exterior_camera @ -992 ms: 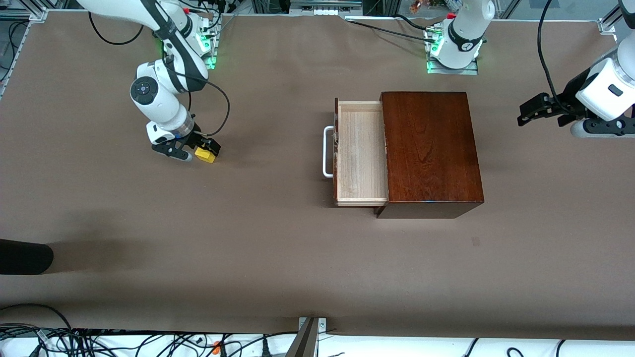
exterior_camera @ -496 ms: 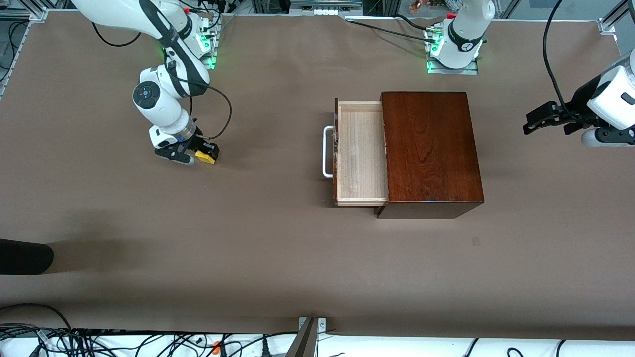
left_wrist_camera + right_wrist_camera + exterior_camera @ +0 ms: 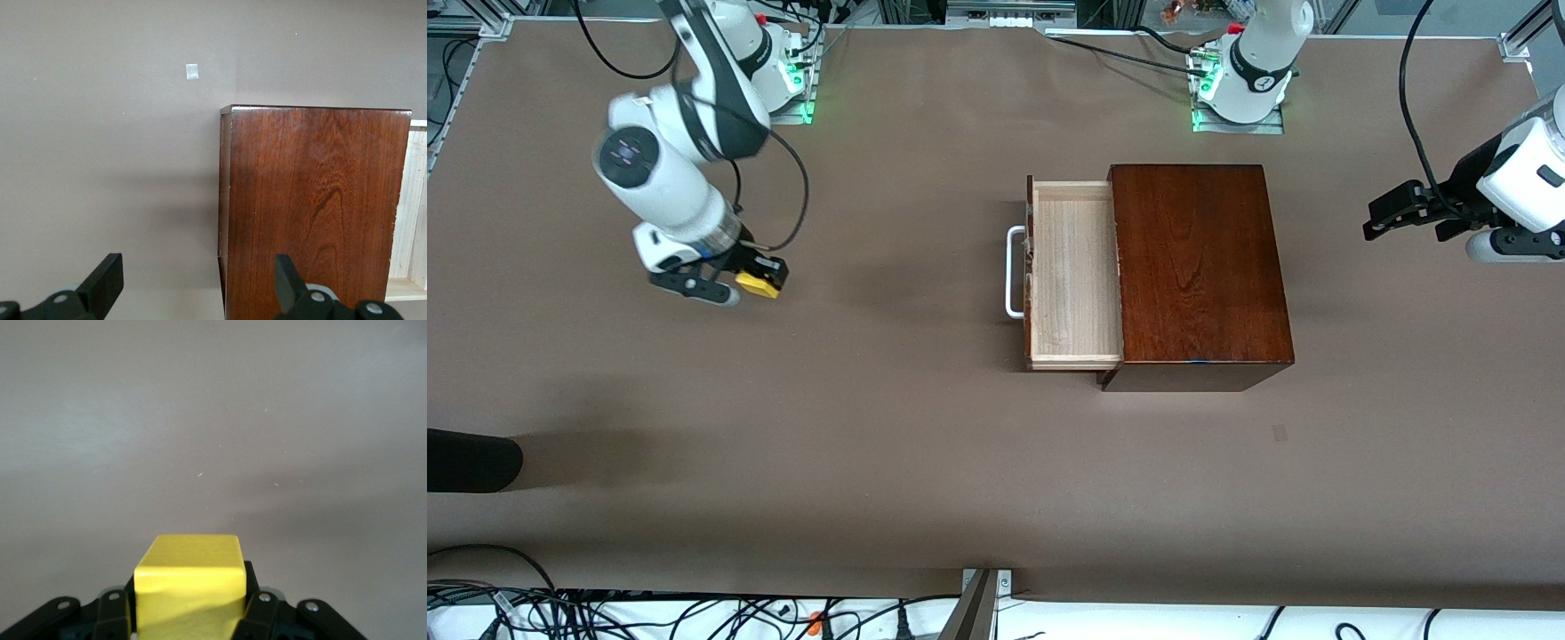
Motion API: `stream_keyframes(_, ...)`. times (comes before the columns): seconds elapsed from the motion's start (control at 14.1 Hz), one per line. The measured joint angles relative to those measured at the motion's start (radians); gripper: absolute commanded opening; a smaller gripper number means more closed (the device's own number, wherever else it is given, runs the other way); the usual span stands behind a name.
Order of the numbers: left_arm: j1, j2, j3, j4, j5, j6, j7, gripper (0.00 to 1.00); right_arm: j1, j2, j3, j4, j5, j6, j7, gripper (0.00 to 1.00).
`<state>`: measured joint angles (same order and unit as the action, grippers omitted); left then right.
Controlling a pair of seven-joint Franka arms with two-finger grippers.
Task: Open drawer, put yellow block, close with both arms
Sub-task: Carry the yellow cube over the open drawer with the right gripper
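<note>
Since a second ago the right gripper (image 3: 734,286) has lifted with the block (image 3: 756,284) and swung a bit toward the right arm's end of the table, away from the box (image 3: 1199,267); left gripper (image 3: 1400,212) has barely moved and now hangs parked.

Block is pinched between the right fingers, one on each side face, sitting square in the right wrist view (image 3: 189,577) with bare table (image 3: 871,444) under it. It looks clear of the surface, so I'd call the grasp done and the carry just starting. It is well apart from the box, at the right arm's end.

Drawer (image 3: 1073,271) is pulled out of the box toward the right arm's end, tray empty, handle (image 3: 1014,271) facing the block. That leaves the tray open from above, probably so the block can be dropped in.

Left gripper is in the air off the box's closed end, fingers (image 3: 103,283) spread wide, holding nothing. It waits there, likely to stay out of the way and to brace the box for closing.

Next move should be a lateral carry over the handle to above the tray; release needs to clear the drawer front.
</note>
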<state>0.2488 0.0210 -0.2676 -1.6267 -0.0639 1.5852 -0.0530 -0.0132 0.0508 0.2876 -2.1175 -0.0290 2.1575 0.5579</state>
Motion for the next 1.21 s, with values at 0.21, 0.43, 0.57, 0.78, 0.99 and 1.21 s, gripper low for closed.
stream_keyframes(0.21, -0.045, 0.0, 0.015, 0.007, 0.008, 0.0, 0.001, 1.0, 0.003, -0.004, 0.064, 0.242, 0.015, -0.279, 0.154, 0.0)
stream_keyframes(0.43, -0.162, -0.003, 0.114, 0.009, 0.027, 0.0, 0.001, 1.0, 0.064, 0.028, 0.141, 0.349, 0.056, -0.323, 0.477, 0.0)
stream_keyframes(0.57, -0.178, -0.003, 0.133, 0.009, 0.027, 0.0, 0.001, 1.0, 0.177, 0.084, 0.15, 0.408, 0.058, -0.321, 0.737, 0.0)
stream_keyframes(0.78, -0.179, -0.003, 0.135, 0.01, 0.027, -0.001, 0.001, 1.0, 0.354, 0.218, 0.151, 0.543, 0.029, -0.317, 1.126, 0.0)
stream_keyframes(0.99, -0.181, -0.003, 0.135, 0.01, 0.027, -0.001, 0.001, 1.0, 0.503, 0.38, 0.148, 0.716, -0.031, -0.312, 1.456, 0.0)
stream_keyframes(1.21, -0.182, -0.003, 0.134, 0.01, 0.027, -0.001, 0.001, 1.0, 0.618, 0.539, 0.139, 0.901, -0.075, -0.307, 1.729, 0.0)
